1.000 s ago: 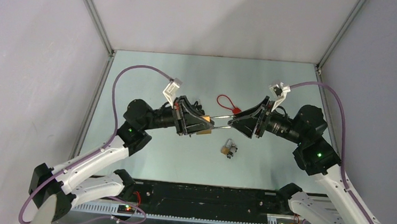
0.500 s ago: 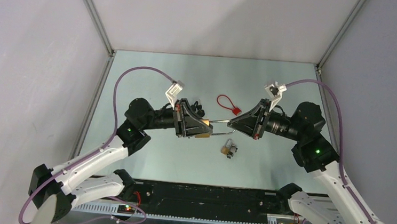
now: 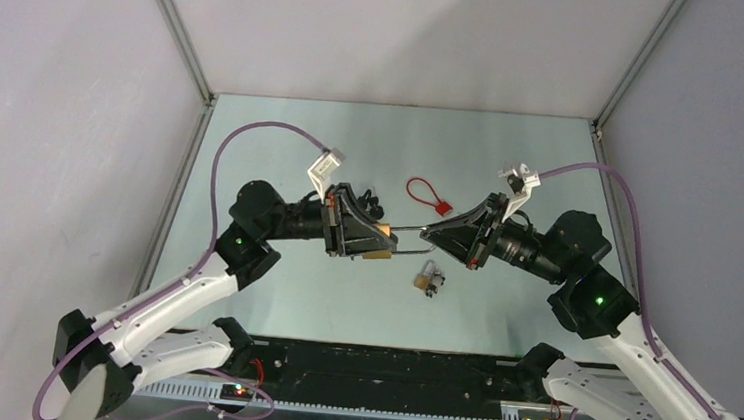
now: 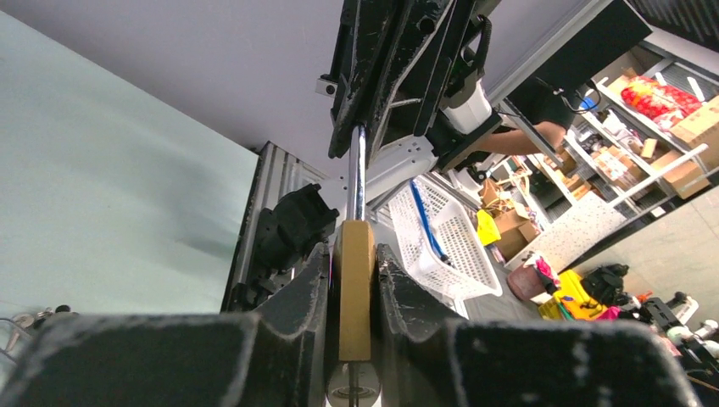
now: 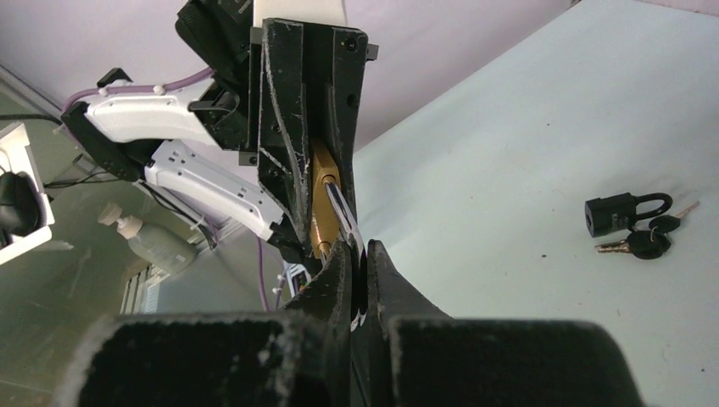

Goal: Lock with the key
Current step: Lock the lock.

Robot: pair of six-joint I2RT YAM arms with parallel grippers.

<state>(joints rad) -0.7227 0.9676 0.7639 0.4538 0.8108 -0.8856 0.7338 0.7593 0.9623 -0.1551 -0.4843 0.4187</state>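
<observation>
A brass padlock (image 3: 380, 241) hangs above the table, its body clamped between the fingers of my left gripper (image 3: 386, 239). In the left wrist view the padlock (image 4: 355, 284) sits edge-on between the pads of the left gripper (image 4: 356, 254), and its steel shackle (image 4: 358, 174) points away toward the right gripper. My right gripper (image 3: 426, 236) is shut on the shackle (image 3: 408, 241). In the right wrist view the shackle (image 5: 342, 214) runs into the closed tips of the right gripper (image 5: 358, 250). Keys (image 3: 437, 284) lie on the table; neither gripper holds one.
A small padlock (image 3: 428, 275) lies on the table just below the held one. A black padlock (image 5: 617, 212) with keys (image 5: 646, 242) lies behind the left gripper. A red loop tie (image 3: 425, 193) lies farther back. Metal frame posts line both sides.
The right gripper's jaws, open around the shackle a second ago, have shut on it. The right arm has shifted slightly left; the left arm holds still.
</observation>
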